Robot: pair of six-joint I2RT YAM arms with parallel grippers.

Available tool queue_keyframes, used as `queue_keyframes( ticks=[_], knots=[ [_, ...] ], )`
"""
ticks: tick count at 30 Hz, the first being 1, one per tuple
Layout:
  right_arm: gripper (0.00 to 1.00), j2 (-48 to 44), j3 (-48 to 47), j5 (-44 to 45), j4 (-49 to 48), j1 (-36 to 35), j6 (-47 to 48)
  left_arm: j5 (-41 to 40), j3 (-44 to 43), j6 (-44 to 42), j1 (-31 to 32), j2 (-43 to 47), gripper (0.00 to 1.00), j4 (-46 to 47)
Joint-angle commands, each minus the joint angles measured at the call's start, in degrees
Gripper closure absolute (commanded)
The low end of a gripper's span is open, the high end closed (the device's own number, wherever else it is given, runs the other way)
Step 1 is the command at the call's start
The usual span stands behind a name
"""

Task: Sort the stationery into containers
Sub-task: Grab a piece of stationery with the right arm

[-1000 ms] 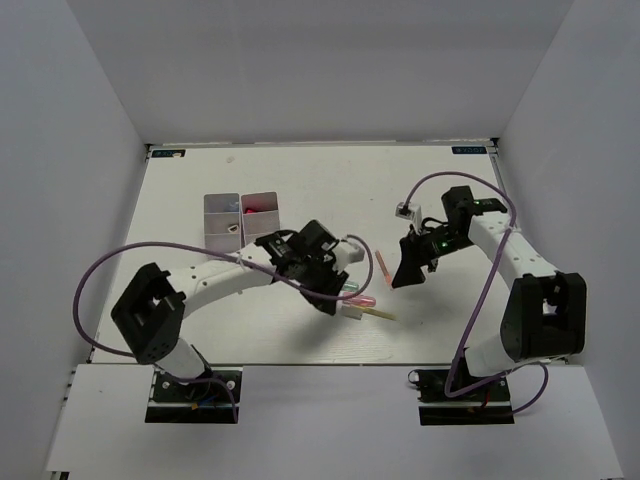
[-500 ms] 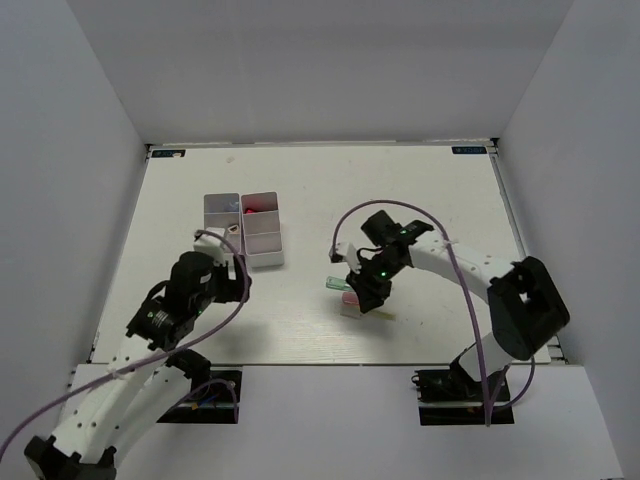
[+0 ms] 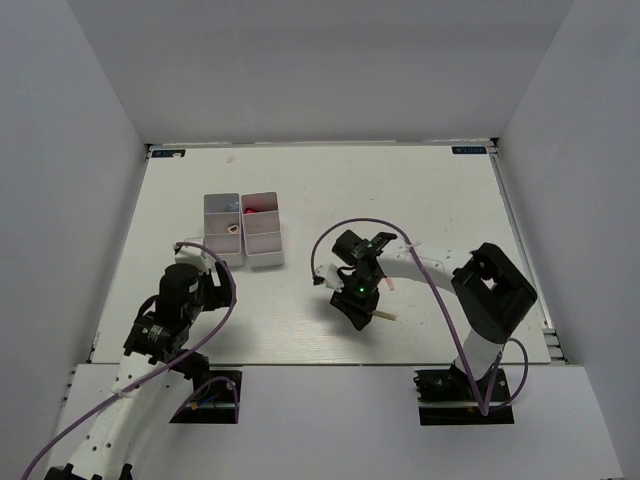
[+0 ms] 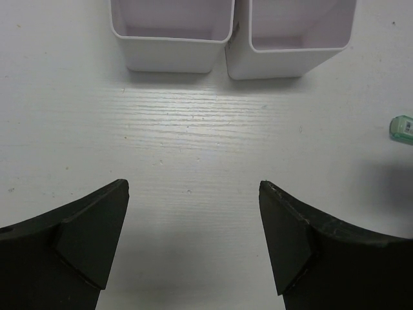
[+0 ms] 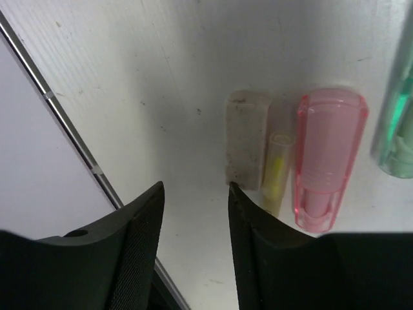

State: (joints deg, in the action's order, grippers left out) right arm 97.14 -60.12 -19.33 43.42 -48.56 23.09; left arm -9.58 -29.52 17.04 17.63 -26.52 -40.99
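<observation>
the joined white plastic rectangular bins [image 3: 263,257] are sitting left of the worktop's middle, toward the far edge, holding only a small red item [image 3: 257,207] in a far compartment and a bluish item and a tiny piece [image 3: 232,227] in the neighbouring column. the rest is lying unsorted near the middle, toward the near edge: a grubby white eraser [image 5: 246,139], a thin yellow piece [image 5: 276,171], a translucent pink cap [image 5: 326,161] and a green-capped marker [image 5: 400,129]. the right gripper [image 5: 196,187] is hovering just beside the eraser, fingers spread and gripping nothing. the left gripper [image 4: 192,187] is facing the bins, spread wide and empty. the sort is looking barely begun.
</observation>
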Motion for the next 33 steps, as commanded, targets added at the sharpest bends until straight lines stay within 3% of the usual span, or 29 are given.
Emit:
queue_keyframes(
  ticks=[1, 7, 10, 22, 29, 33],
  knots=[
    [0.51, 1.99, -2.02, 4.56, -0.7, -1.63, -1.64, 1.15, -0.37, 0.28, -0.49, 0.24, 0.08, 0.21],
    [0.42, 3.4, -2.2, 9.74, -1.67, -2.51, -2.0, 1.23, -0.37, 0.19, -0.4, 0.42, 0.08, 0.39],
    [0.32, 3.49, -1.94, 12.82, -2.37, -2.86, -1.65, 1.32, -0.45, 0.28, -0.49, 0.59, 0.07, 0.47],
    [0.32, 2.7, -1.67, 19.06, -3.34, -3.39, -0.59, 1.15, -0.19, 0.01, -0.4, 1.21, 0.07, 0.47],
    [0.32, 5.15, -4.82, 17.66, -2.73, -3.39, -1.91, 1.41, -0.1, -0.07, -0.4, 1.21, 0.07, 0.65],
    [0.37, 7.88, -6.59, 16.34, -1.85, -3.74, -3.31, 1.24, -0.1, -0.16, -0.4, 1.39, 0.07, 0.56]
  ],
)
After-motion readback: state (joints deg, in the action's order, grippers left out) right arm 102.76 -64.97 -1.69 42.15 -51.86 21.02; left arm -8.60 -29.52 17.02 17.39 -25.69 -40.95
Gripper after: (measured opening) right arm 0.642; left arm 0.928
